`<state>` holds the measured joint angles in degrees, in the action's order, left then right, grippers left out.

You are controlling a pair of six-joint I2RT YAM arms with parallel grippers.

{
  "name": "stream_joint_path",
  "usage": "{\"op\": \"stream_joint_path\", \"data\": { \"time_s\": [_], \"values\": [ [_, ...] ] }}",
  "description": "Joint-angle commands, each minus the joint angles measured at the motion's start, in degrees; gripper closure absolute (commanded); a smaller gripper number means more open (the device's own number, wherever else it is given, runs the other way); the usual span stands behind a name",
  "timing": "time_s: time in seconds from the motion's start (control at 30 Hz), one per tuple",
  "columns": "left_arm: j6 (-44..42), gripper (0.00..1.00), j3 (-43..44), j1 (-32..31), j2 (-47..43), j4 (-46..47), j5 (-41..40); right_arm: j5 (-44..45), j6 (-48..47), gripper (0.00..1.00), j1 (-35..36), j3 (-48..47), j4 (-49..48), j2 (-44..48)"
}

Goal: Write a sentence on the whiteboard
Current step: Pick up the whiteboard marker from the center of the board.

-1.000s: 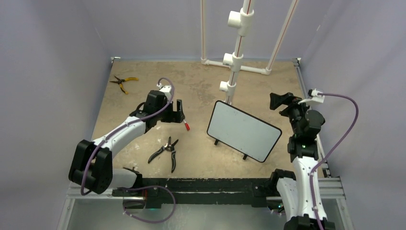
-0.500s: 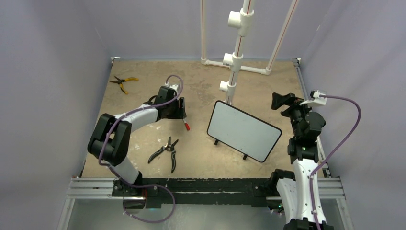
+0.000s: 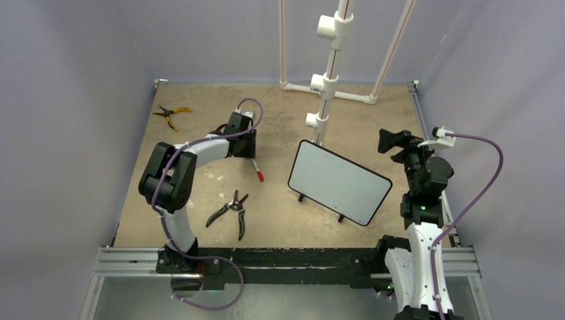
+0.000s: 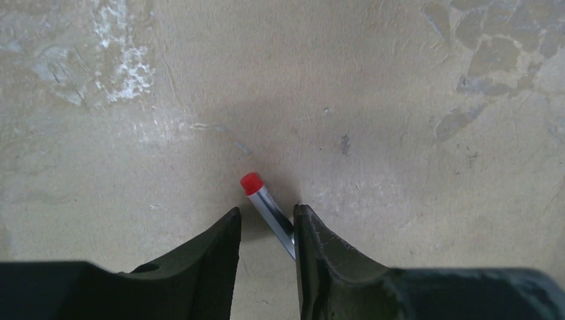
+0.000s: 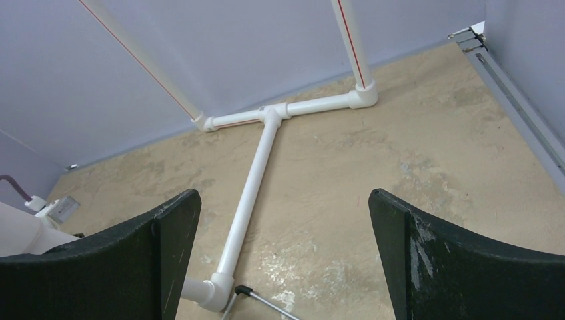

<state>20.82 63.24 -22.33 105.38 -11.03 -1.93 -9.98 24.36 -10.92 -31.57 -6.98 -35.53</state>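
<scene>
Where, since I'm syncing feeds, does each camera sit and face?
Top: above, behind, looking down on table and whiteboard; left arm, right arm show.
Left wrist: on the left arm, looking down; left claw straddles a marker.
Right wrist: faces back wall, pipe frame; open right claw shows.
Shared: marker, top and left wrist.

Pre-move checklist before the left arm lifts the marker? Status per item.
1. Marker between the left gripper jaws: ok.
2. Jaws tight on marker: not ok, a gap shows on one side.
3. Marker uncapped: cannot tell, only a red end shows.
4. Whiteboard standing on its feet, face blank: ok.
5. Right gripper open, apart from whiteboard: ok.
6. Cutters apart from marker: ok.
</scene>
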Motion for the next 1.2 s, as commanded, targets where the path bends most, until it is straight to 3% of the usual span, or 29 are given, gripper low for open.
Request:
{"op": "stream_joint_path", "data": {
  "time_s": [0.0, 0.27, 0.4, 0.6, 0.73, 0.87, 1.0, 1.17],
  "values": [
    [-4.51, 0.7, 2.92, -0.22, 2.33, -4.56, -4.06, 1.0, -0.98, 0.01, 0.19, 0.06, -0.89, 0.57],
    [-6.96, 0.78, 4.94, -0.06, 2.02, -9.4, -4.87, 1.75, -1.07, 0.02, 0.28, -0.1, -0.38, 0.67],
    [-7.13, 0.72, 3.97, 0.16, -0.99, -9.79, -6.25, 1.83, -1.0, 0.01, 0.31, -0.5, 0.07, 0.81],
    [-7.27, 0.7, 4.97, 0.92, 1.15, -10.63, -1.05, 1.71, 0.03, 0.02, 0.32, -3.34, 3.53, 1.16],
    [-7.18, 0.79, 5.66, 1.71, 3.83, -11.15, -0.16, 0.68, 0.9, 0.02, 0.28, -7.16, 6.72, 2.3],
    [-6.28, 1.0, 4.89, 3.77, 3.49, -10.33, 0.86, -7.64, 3.28, 0.02, 0.29, -9.53, 7.51, 3.01],
    [-4.54, 1.0, 2.61, 4.48, -1.01, -6.46, 1.08, -19.9, 3.58, 0.04, 0.3, -10.85, 8.23, 3.37],
    [-0.4, 1.0, -3.67, 4.49, -14.2, 2.67, 0.55, -33.06, 3.44, 0.05, 0.28, -11.68, 7.6, 4.44]
  ]
}}
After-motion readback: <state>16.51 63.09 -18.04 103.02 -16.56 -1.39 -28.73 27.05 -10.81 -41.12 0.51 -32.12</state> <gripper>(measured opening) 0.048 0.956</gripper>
